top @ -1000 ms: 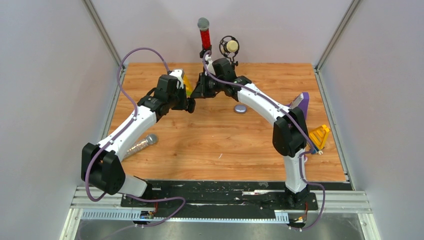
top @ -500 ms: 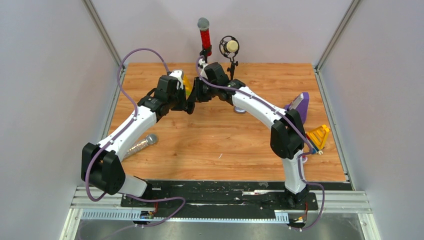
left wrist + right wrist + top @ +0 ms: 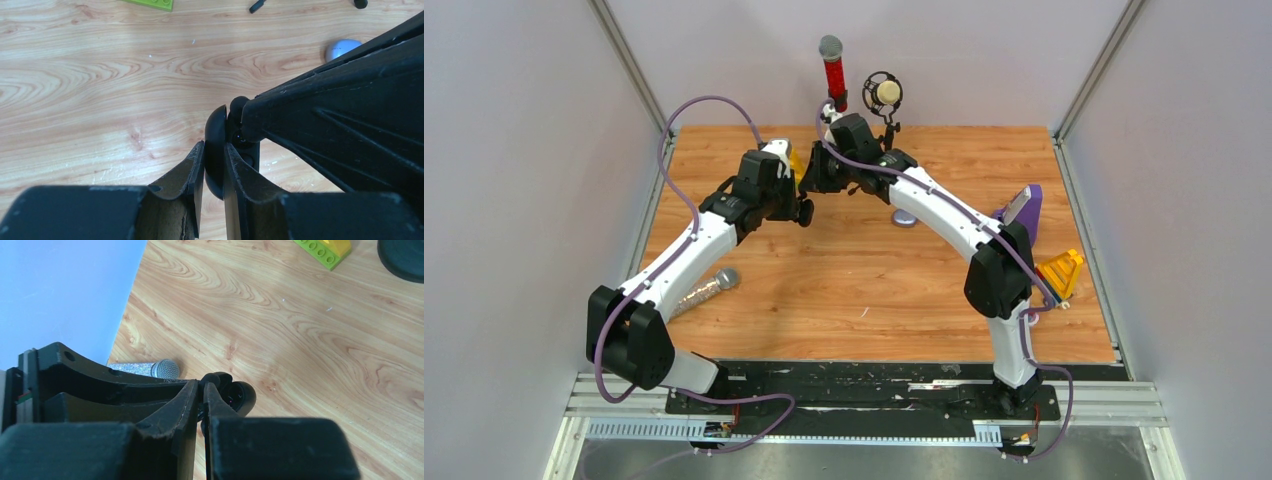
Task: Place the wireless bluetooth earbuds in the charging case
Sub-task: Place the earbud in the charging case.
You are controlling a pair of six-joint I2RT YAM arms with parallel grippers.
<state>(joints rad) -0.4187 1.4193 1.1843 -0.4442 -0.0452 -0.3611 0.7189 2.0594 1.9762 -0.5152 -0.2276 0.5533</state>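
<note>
Wooden table [image 3: 864,290] is seen filling the middle of the top view. Both arms are bent toward upper centre, tips met there. A silver microphone [image 3: 702,292] is laid at left, and a pale oval case [image 3: 905,217] sits right of centre. A black charging case [image 3: 215,125] is pinched edge-on in the left gripper [image 3: 214,150], jaws narrow, at frame centre. The right gripper [image 3: 201,385] is nearly closed on a small black earbud [image 3: 212,378], which is touching the charging case. Whether it is seated cannot be told.
</note>
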